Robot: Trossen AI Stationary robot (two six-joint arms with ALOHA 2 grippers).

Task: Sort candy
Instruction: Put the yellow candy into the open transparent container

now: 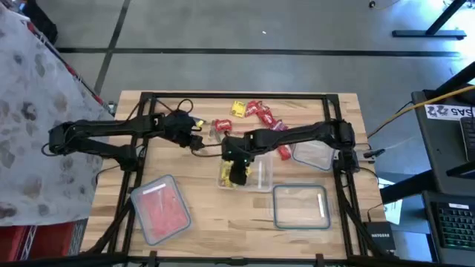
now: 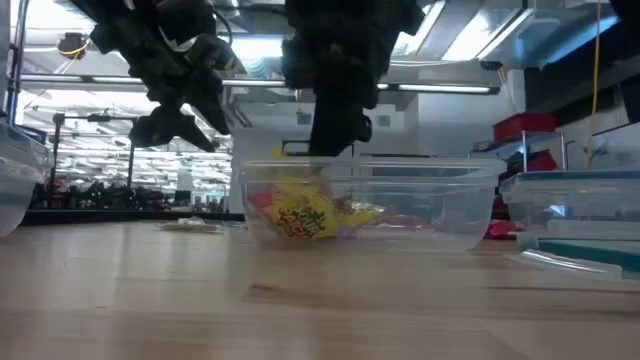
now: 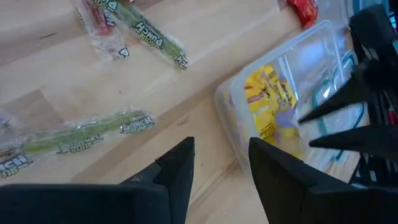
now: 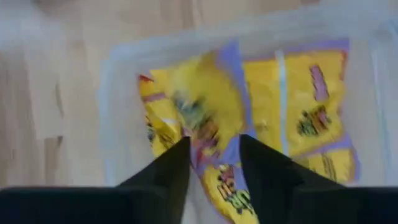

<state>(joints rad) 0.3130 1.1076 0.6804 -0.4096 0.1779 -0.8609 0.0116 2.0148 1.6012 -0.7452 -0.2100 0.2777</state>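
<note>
Two dark, jointed arms are seen, black cables looped along their links — each ended by a black gripper with flat, wedge-shaped fingers point(image 3: 177, 171).

From the high view we look straight down on the whole wooden table point(image 1: 223, 215); from the low view we look level across its surface, close to the clear container point(image 2: 365, 205). Our left wrist view faces obliquely down at that container point(image 3: 286, 106) from nearby, while our right wrist view looks into it point(image 4: 112, 93) at very close range. All four views share this container point(image 1: 261, 176).
</note>
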